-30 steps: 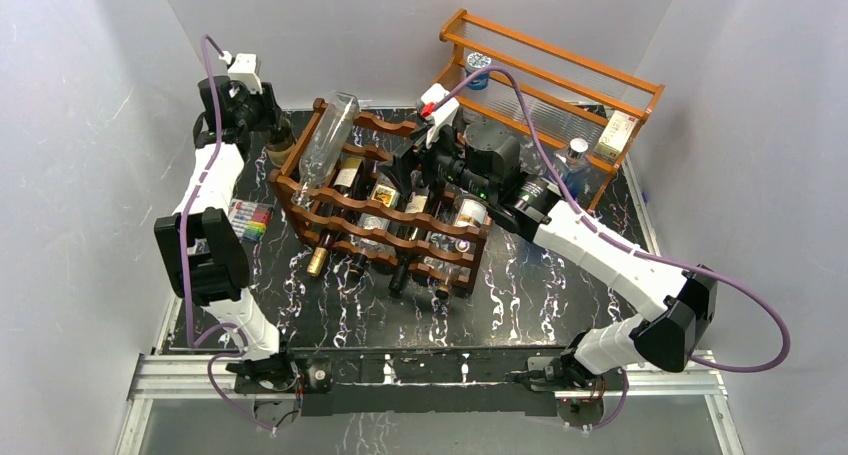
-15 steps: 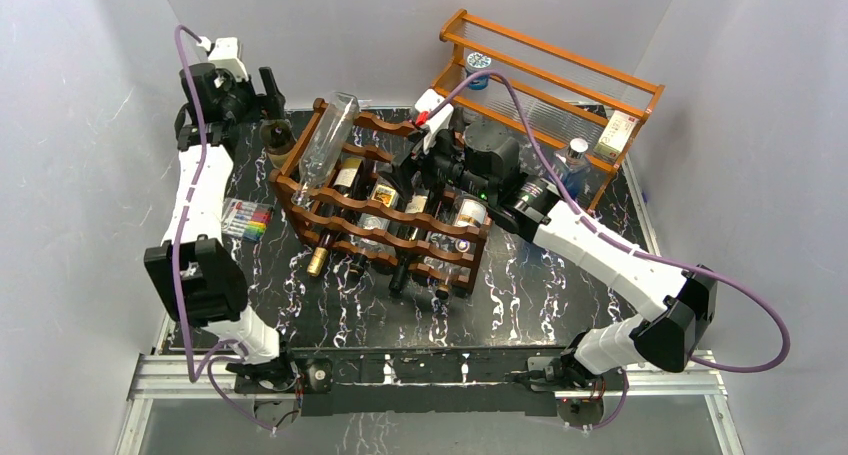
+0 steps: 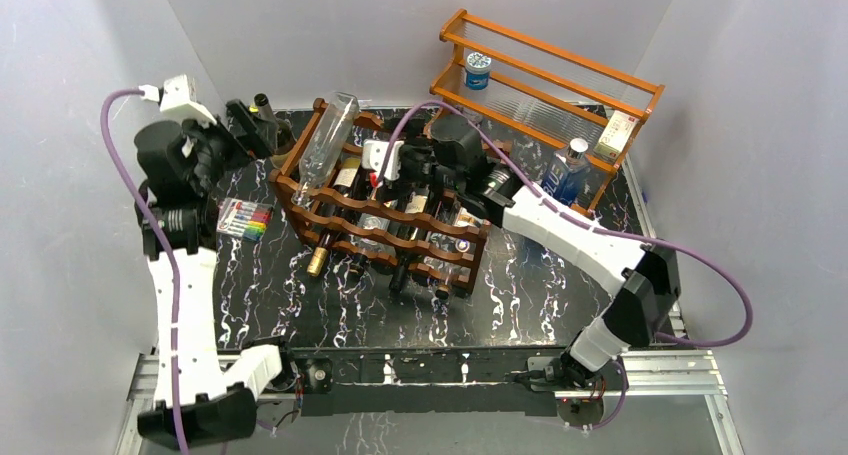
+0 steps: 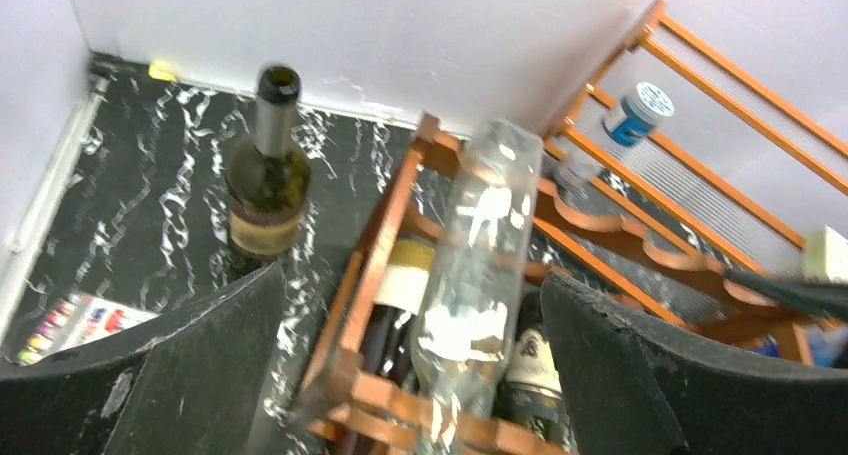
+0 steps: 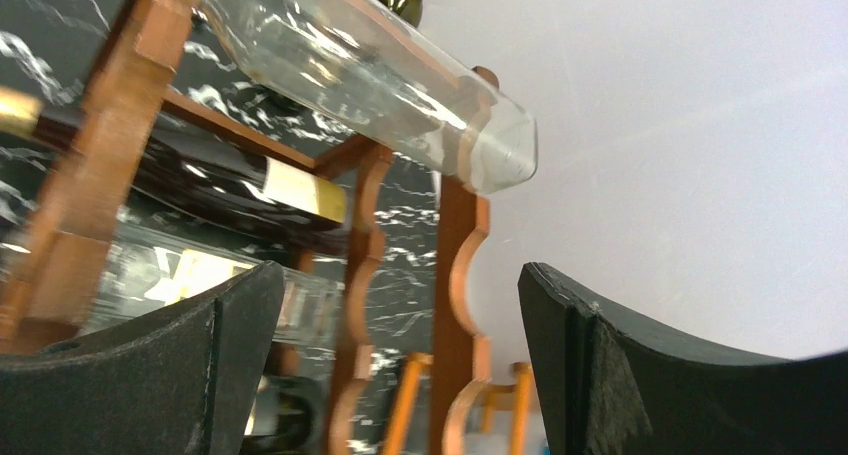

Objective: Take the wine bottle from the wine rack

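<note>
Tip: clear bottle (image 4: 470,245) lies tilted on the rack's (image 5: 460,245) top rail — right hand (image 5: 398,270) gapes wide near it, left hand (image 4: 408,280) spread too. Pinch mid-body, lift straight up before pulling away.

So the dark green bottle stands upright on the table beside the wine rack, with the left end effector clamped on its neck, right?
No: the left wrist view shows the left end effector open and clear of the dark green bottle. The rest is right.

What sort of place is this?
Likely a robot test booth: plain white walls enclose a marbled table, a left arm and right arm are bolted at its edge, the wine rack seems a prop.
</note>
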